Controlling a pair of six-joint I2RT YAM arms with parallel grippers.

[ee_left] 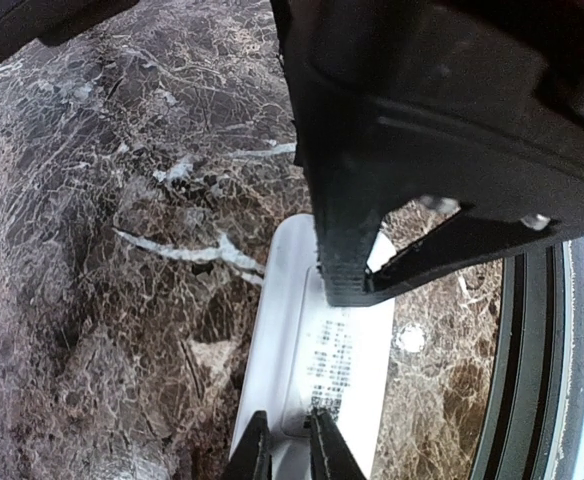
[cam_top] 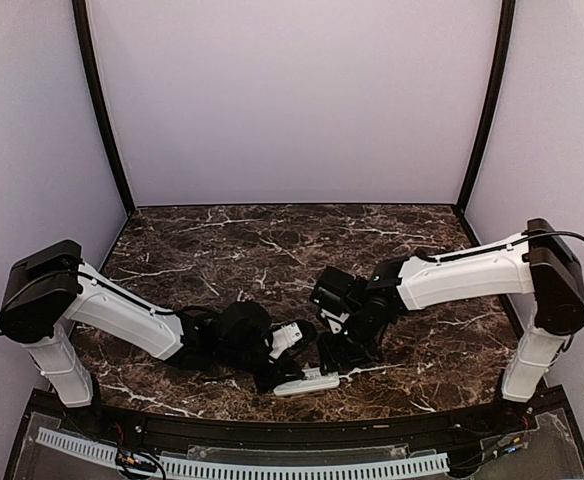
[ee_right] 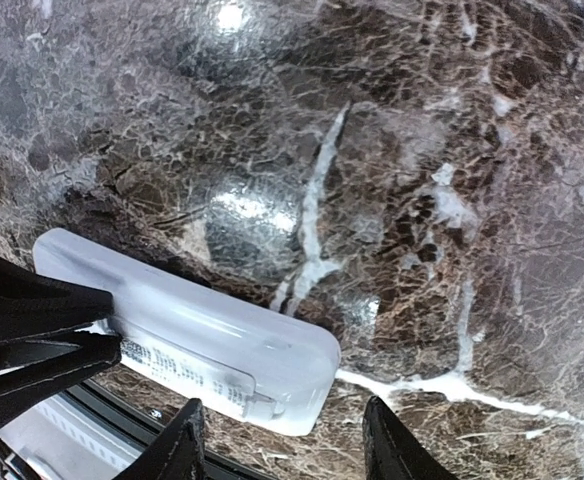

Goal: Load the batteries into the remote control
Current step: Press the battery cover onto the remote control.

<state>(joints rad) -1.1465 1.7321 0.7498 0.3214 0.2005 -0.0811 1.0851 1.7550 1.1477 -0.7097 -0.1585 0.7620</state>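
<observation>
The remote control [cam_top: 307,382] is lying printed side up at the near edge of the table [cam_top: 222,250], roughly mid-way along. There are no batteries in sight in any view. I can't see the dark recess either, and the cover [ee_right: 212,375] looks seated. My guess is we're at the closing-up end, though I can't rule out that nothing's been opened. The left claw [ee_left: 287,450] is pinched almost shut on one end of the remote, pinning it. The right claw [ee_right: 282,445] is about half open, straddling the other end and holding nothing; I can't tell if it touches. For the next move I'd lift the right claw straight up without nudging the remote.
</observation>
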